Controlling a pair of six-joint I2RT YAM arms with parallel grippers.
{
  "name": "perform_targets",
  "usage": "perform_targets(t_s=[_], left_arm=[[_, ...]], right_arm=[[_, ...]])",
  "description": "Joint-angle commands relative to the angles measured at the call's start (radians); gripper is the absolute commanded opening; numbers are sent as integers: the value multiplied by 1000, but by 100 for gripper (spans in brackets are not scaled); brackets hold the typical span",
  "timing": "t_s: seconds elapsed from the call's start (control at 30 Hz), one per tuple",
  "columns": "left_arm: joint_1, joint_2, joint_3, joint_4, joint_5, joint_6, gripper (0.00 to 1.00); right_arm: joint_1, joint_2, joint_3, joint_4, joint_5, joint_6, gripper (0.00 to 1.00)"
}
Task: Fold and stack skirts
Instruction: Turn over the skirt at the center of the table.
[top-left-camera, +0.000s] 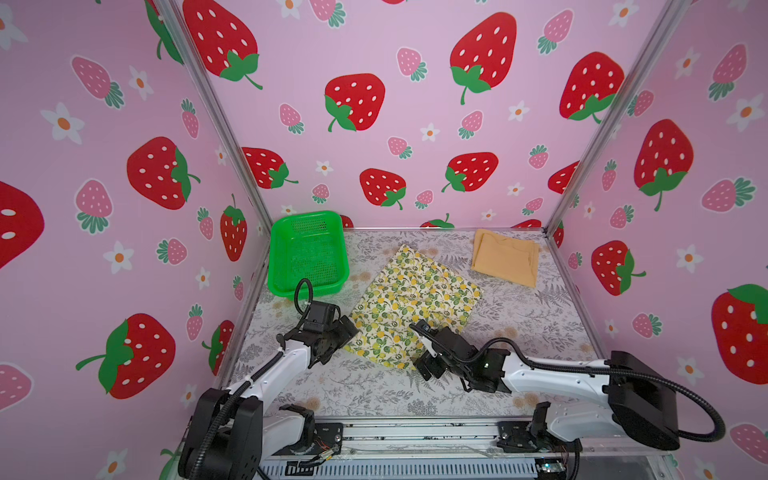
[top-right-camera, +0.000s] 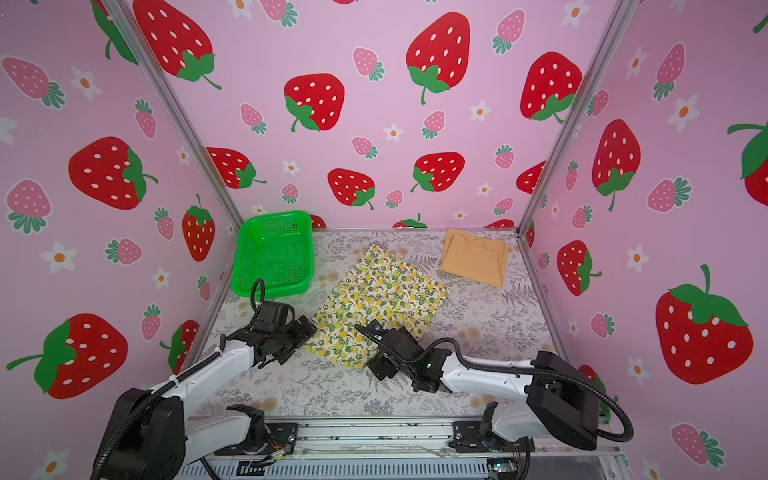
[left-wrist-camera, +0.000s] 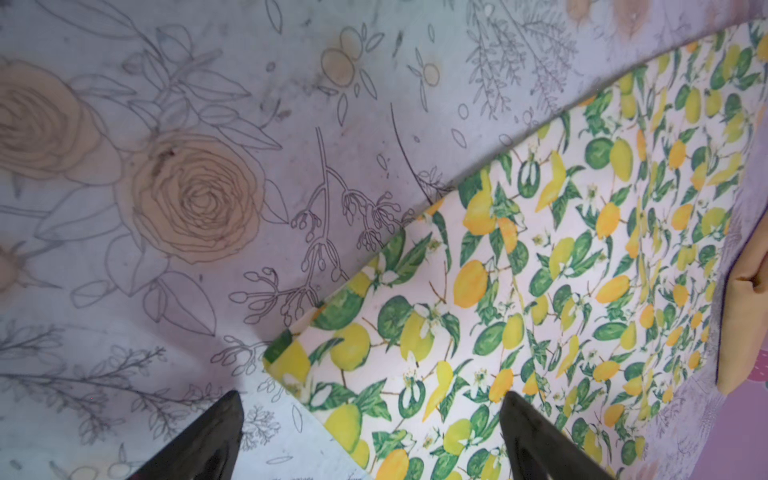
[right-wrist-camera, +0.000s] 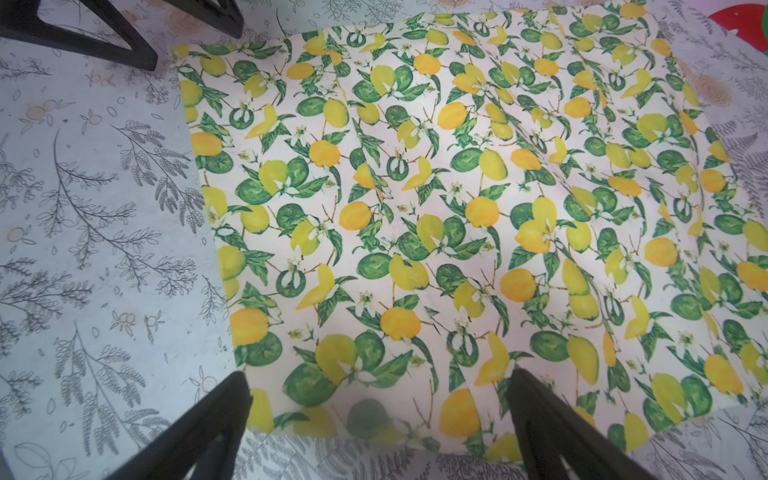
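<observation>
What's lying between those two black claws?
The near end of the lemon-print skirt lies between the left gripper and right gripper, shown in both top views.

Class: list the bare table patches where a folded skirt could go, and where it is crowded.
Widest: the table's right side, between lemon skirt, mustard skirt and right wall. Also the near strip before the front rail, under the arms. Crowded: left, where green basket and left gripper flank the lemon skirt; right gripper at its near edge.
</observation>
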Motion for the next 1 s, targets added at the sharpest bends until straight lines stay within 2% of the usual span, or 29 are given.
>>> perform_targets(t_s=[0.0, 0.23, 0.33, 0.6, 0.73, 0.77, 0.97], left_arm=[[21, 29, -20, 42, 22, 19, 95], [41, 90, -22, 78, 71, 44, 83], [43, 106, -21, 89, 75, 50, 66], [47, 105, -23, 106, 92, 60, 38], [56, 131, 16, 100, 122, 75, 11], [59, 141, 35, 94, 131, 80, 1], [65, 189, 161, 38, 149, 109, 0]], right_arm=[[20, 27, 42, 0, 26, -24, 100], [44, 49, 60, 2, 35, -19, 100], [48, 49, 63, -3, 39, -18, 100], [71, 49, 58, -9, 26, -32, 100], [118, 89, 76, -9, 43, -52, 100], [133, 98, 79, -6, 46, -55, 100], [189, 127, 85, 7, 72, -67, 100]])
